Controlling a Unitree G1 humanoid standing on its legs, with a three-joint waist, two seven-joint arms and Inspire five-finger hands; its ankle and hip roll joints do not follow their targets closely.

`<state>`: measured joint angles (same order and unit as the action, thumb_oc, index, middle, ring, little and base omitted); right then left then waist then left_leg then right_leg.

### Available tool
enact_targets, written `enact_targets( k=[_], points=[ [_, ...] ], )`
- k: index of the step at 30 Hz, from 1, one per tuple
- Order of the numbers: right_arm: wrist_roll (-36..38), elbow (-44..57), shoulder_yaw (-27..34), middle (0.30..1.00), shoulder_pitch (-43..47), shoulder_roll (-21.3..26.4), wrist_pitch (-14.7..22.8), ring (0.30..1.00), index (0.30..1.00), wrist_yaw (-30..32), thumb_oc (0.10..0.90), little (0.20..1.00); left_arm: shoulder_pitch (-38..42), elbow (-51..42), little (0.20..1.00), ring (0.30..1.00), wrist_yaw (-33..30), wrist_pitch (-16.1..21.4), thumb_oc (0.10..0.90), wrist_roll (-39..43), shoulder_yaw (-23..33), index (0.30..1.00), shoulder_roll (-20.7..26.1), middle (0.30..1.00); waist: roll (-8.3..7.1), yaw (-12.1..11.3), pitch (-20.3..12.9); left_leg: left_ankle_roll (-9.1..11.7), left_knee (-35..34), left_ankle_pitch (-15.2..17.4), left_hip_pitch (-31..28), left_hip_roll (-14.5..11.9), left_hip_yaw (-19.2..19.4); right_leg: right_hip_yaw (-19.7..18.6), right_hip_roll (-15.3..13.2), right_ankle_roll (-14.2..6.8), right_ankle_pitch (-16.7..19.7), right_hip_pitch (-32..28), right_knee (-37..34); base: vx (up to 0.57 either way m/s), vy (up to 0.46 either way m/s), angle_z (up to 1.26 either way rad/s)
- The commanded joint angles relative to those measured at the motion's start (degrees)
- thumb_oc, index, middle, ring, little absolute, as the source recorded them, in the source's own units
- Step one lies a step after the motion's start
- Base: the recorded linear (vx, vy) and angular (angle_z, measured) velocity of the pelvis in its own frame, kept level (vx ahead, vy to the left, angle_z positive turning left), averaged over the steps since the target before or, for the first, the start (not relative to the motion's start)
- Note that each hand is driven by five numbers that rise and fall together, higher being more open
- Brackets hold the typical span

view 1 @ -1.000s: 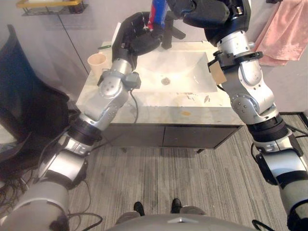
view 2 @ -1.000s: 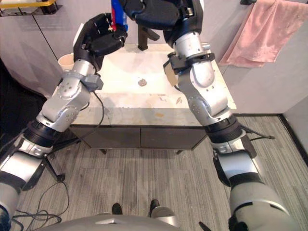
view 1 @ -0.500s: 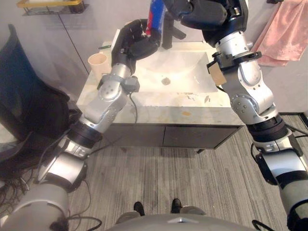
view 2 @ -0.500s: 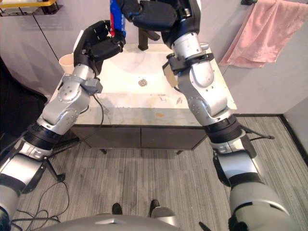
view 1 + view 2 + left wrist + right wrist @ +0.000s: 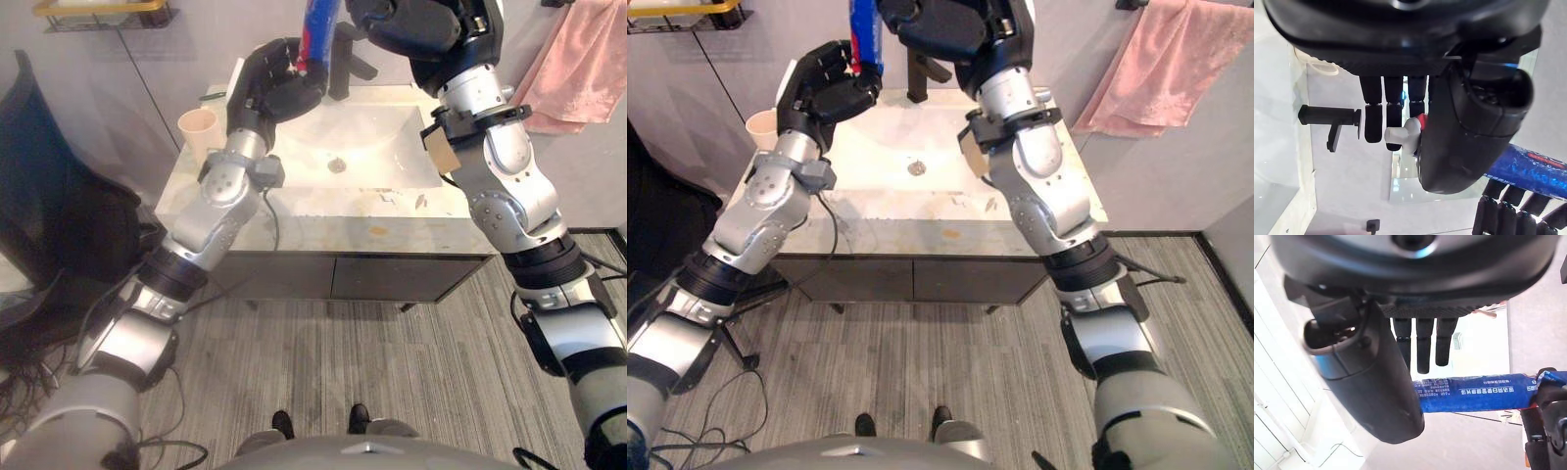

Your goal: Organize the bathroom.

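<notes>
Two hands: both raised over the back of the sink (image 5: 362, 137), at one blue tube (image 5: 318, 24)
Left robot hand (image 5: 277, 83): fingers curled, pinching the tube's white cap (image 5: 1403, 134)
Right robot hand (image 5: 411, 24): fingers and thumb open beside the tube's body
Tube: upright, above the table (image 5: 294, 211), by the black tap (image 5: 351, 64)
Cup (image 5: 198, 127): on the table's left corner
Towel (image 5: 583, 64): pink, on the right wall

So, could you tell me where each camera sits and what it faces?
Left eye view: head, facing down at sink; left hand, right hand, arms show.
Right eye view: beside it, same scene.
Left wrist view: along left hand toward faucet.
Right wrist view: along right hand's fingers.
All share the blue tube the left hand pinches.
</notes>
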<state>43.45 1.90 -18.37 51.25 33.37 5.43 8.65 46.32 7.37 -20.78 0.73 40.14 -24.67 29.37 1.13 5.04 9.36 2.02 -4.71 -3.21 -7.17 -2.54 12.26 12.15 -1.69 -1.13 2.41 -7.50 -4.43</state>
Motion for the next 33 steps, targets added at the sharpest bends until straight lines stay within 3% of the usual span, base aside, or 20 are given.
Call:
enact_targets(
  k=[1, 15, 20, 33],
  points=[
    [0.0, -0.2, 1.6, 0.9, 5.4, -2.6, 3.0, 0.9, 0.9, -1.3, 0.8, 0.9, 6.7, 1.3, 0.3, 0.3, 0.2, 6.3, 0.4, -2.5, 3.6, 0.3, 0.4, 0.3, -2.08, 0.2, -8.3, -1.1, 4.1, 6.3, -1.3, 2.7, 1.9, -2.3, 0.8, -3.1, -3.2, 0.1, 1.0, 0.0, 0.0, 0.0],
    [-0.8, 0.0, 0.8, 0.9, 5.0, -3.4, 0.4, 0.9, 0.9, -2.4, 0.8, 0.9, 7.3, 2.1, 0.3, 0.3, 0.0, 6.1, 0.4, -2.8, 3.3, 0.3, 0.1, 0.3, -1.99, 0.4, -8.2, -1.2, 4.2, 6.3, -1.3, 2.7, 2.2, -2.5, 0.8, -3.0, -3.2, 0.3, 1.1, 0.0, 0.0, 0.0],
    [-0.3, 0.0, 1.6, 0.9, 4.4, -2.6, 1.8, 0.9, 0.9, -1.7, 0.8, 0.9, 6.8, 2.3, 0.3, 0.3, -0.1, 6.6, 0.4, -3.0, 3.8, 0.3, 0.9, 0.3, -2.02, 0.4, -8.1, -1.1, 4.1, 6.2, -1.3, 2.5, 2.1, -2.5, 0.9, -3.0, -3.3, 0.2, 1.1, 0.0, 0.0, 0.0],
    [0.2, 0.5, 1.6, 0.9, 3.6, -3.0, 0.4, 0.9, 0.9, -3.7, 0.8, 0.9, 7.1, 2.8, 0.3, 0.3, 0.3, 5.9, 0.4, -3.0, 3.9, 0.3, 1.0, 0.3, -1.87, 0.6, -8.1, -1.2, 4.4, 6.3, -1.3, 2.5, 2.3, -2.5, 0.9, -2.9, -3.4, 0.4, 1.4, 0.0, 0.0, 0.0]
  ],
)
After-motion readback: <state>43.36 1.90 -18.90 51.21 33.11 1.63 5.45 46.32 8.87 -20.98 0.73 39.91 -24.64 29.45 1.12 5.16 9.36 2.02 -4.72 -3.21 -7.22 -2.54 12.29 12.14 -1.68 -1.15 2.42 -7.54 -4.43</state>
